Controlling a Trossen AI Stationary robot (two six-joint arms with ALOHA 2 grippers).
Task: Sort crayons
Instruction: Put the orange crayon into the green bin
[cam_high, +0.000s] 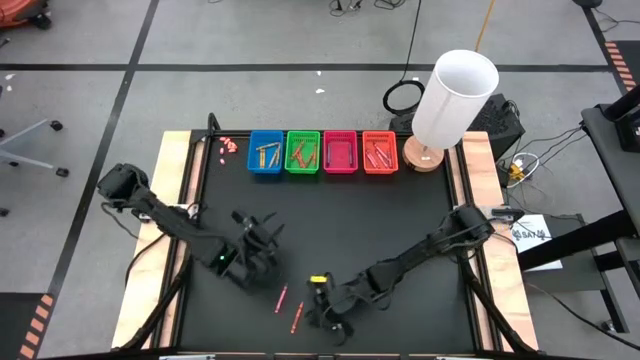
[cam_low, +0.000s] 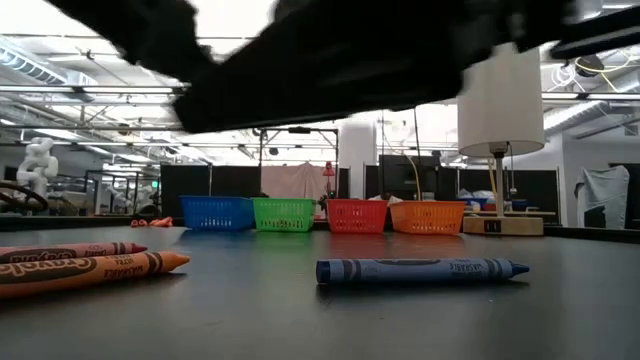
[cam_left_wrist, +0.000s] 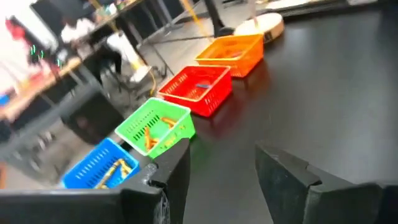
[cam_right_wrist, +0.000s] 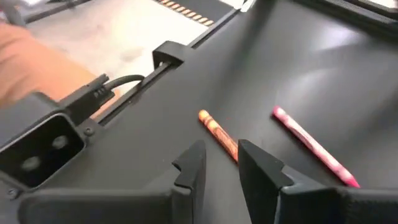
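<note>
Right gripper low over the near table edge, fingers parted with a narrow gap and nothing between them. The orange crayon lies just ahead of its fingertips, the pink crayon a little farther off to one side, flat on the black table. Left gripper hovers nearby, jaws spread and empty, facing the basket row.
</note>
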